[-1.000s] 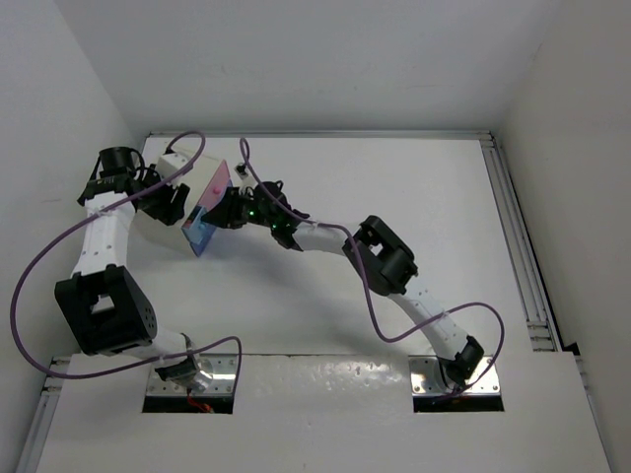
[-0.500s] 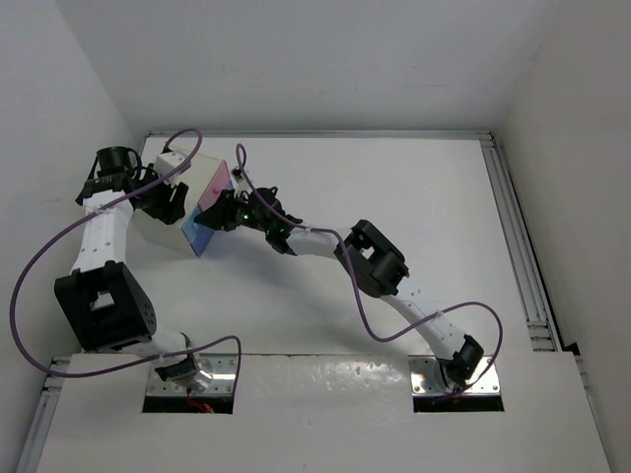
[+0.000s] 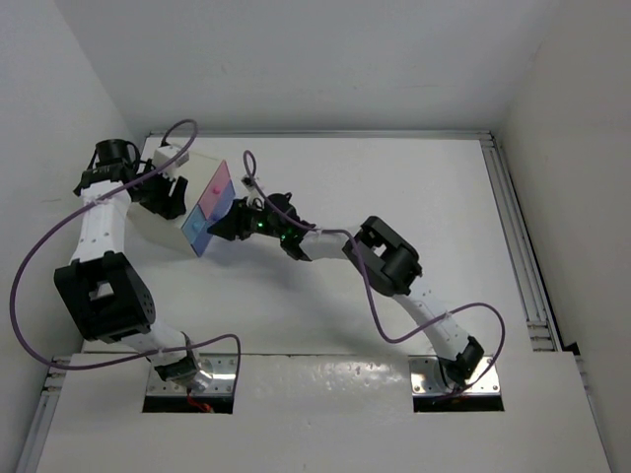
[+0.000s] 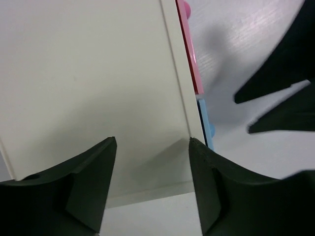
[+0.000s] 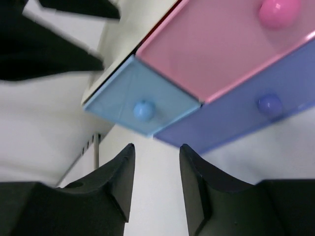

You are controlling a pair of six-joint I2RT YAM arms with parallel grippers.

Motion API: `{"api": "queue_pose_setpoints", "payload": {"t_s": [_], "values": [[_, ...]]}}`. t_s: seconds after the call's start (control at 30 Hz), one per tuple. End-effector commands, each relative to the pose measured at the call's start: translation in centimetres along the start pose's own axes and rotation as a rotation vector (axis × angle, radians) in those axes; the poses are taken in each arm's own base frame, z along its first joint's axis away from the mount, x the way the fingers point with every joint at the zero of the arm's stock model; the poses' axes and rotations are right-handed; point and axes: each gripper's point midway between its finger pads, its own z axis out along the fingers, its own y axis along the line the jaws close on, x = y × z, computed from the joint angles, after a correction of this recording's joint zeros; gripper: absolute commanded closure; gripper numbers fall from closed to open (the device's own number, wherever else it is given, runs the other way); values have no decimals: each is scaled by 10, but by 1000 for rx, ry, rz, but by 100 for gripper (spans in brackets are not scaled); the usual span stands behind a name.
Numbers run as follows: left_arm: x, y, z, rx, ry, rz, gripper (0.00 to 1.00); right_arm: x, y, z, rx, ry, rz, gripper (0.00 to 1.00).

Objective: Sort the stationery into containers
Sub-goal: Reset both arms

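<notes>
From above, we find the white plastic drawer cabinet near the desk's far-left corner. Its pink drawer front and light-blue drawer front face the right gripper. No stationery shows in any view.

Left wrist now: the left gripper stands wide across the cabinet's side, and we cannot tell if it touches.

Right wrist: jaws parted, empty, just below the small round light-blue knob. The danger, we reckon, is a slipped pinch on that knob, or a pull dragging an unbraced cabinet.
</notes>
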Motion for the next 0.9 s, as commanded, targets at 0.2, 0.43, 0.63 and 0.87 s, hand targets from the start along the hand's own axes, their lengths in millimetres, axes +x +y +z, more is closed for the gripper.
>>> {"api": "queue_pose_setpoints", "payload": {"t_s": [0.2,0.43,0.63,0.87], "values": [[-133,34,-77,-172,-303,8,0,-116,85,-82,-130,-6,-403,44],[-181,-30,-85,-108,-300,85,0,-173,49,-191,154,167,-427,37],[-152,-117,-13,131,-142,68,0,-183,-1,-323,471,264,-339,20],[-134,-147,15,128,-145,80,0,-152,-42,-441,730,212,-240,1]]}}
